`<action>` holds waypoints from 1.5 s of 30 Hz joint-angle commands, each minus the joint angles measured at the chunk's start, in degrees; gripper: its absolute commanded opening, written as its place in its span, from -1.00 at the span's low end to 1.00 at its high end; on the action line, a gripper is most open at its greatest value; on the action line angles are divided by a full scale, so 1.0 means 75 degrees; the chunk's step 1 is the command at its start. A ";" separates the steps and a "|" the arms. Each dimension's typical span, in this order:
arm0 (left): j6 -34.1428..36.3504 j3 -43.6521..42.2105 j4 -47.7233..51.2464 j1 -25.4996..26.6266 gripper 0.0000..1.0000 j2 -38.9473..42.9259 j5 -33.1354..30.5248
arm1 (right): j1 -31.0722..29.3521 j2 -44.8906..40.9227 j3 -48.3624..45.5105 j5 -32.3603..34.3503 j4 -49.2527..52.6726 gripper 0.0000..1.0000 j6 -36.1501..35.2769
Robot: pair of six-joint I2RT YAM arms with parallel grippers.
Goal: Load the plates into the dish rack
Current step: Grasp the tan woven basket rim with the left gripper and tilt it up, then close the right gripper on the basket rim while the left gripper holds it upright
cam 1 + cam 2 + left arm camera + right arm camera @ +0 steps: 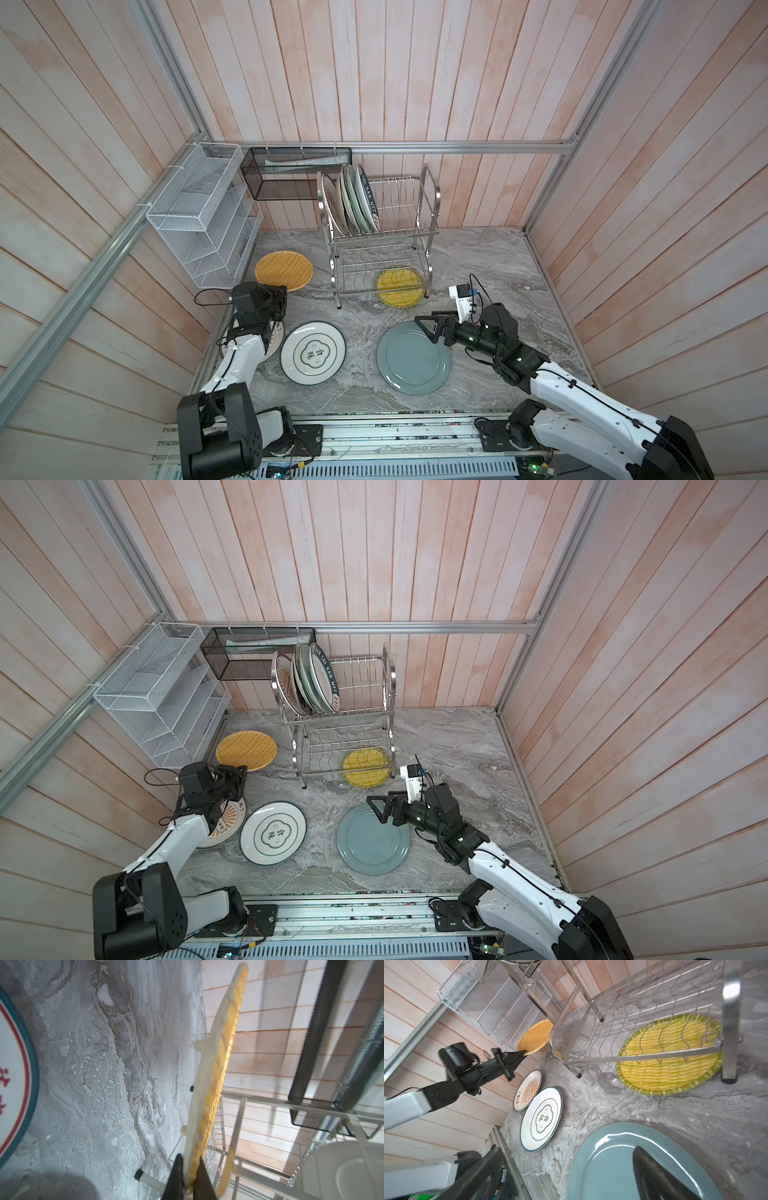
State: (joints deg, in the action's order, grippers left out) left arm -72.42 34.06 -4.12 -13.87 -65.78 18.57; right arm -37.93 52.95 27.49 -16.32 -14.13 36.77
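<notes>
My left gripper (281, 292) is shut on the near rim of an orange woven plate (284, 269) held up left of the dish rack (432, 195). In the left wrist view this plate (218, 1064) runs edge-on from the jaws (190, 1169), cream underside showing. My right gripper (426, 326) hangs open over the far rim of a grey-blue plate (413, 361); one finger (654, 1174) shows above it. Several plates (353, 203) stand in the rack's upper tier. A yellow woven plate (400, 286) lies under the lower tier. A quatrefoil plate (313, 353) and a sunburst plate (228, 816) lie flat.
A white mesh organiser (203, 220) and a black mesh basket (291, 174) hang at the back left, close to the orange plate. Wooden walls and aluminium rails (457, 147) close in the marble table (498, 266) on three sides.
</notes>
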 commanded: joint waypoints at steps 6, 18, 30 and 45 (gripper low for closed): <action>0.0912 0.0514 0.3558 -0.0014 -1.00 0.2639 0.0148 | -0.0345 0.0336 0.0256 0.1454 -0.1146 0.95 -0.1745; 0.0368 0.1508 0.6180 0.0612 -1.00 0.3689 0.0691 | -0.1861 0.1472 -0.0060 0.1808 -0.3606 0.96 -0.6418; -0.1439 0.2411 0.6090 0.4741 -1.00 0.2530 -0.1806 | -0.2567 0.2801 0.0817 0.1349 -0.3682 0.78 -1.0355; -0.1898 0.3182 0.5557 0.6402 -1.00 0.1321 -0.2605 | -0.2748 0.3501 0.1233 0.1082 -0.3172 0.43 -1.1417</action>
State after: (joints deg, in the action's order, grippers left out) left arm -86.04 56.03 40.88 33.76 -55.92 1.04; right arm -58.17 78.06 35.42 -6.96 -38.98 -47.07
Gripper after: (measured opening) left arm 0.093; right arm 0.725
